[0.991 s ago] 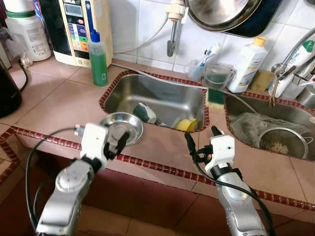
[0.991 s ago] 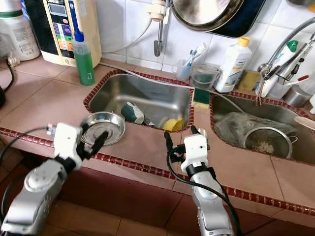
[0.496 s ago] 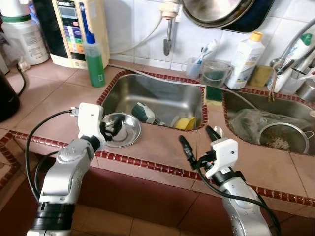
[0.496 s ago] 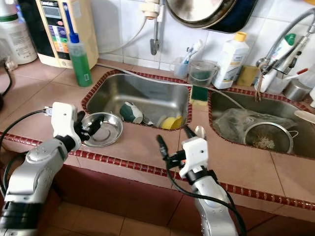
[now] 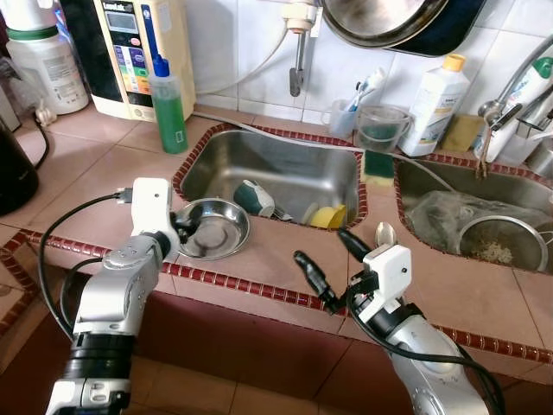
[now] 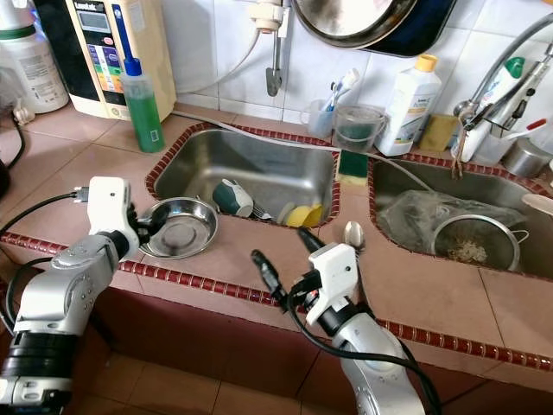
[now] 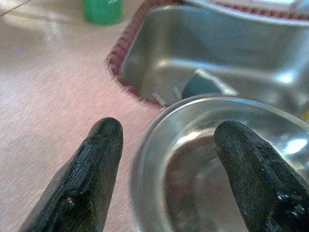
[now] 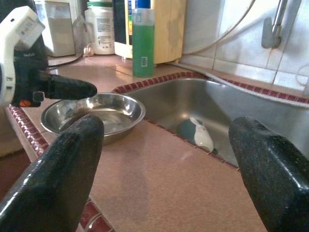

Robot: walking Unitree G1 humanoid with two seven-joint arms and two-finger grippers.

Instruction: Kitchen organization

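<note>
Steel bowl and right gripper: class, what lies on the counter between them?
Bare tile only between the steel bowl and the right gripper, as the left eye view shows.

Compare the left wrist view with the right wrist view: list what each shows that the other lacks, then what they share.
Left wrist view alone: its own open fingers straddling the near rim of the steel bowl, one outside it, one over its hollow.

Right wrist view alone: the left gripper seen from the side at that bowl, the white jug and beige appliance behind, the wall spout, and its own spread fingers.

Both: the steel bowl on the tiled counter, the green bottle, the left sink and the teal-and-white item lying in it.
</note>
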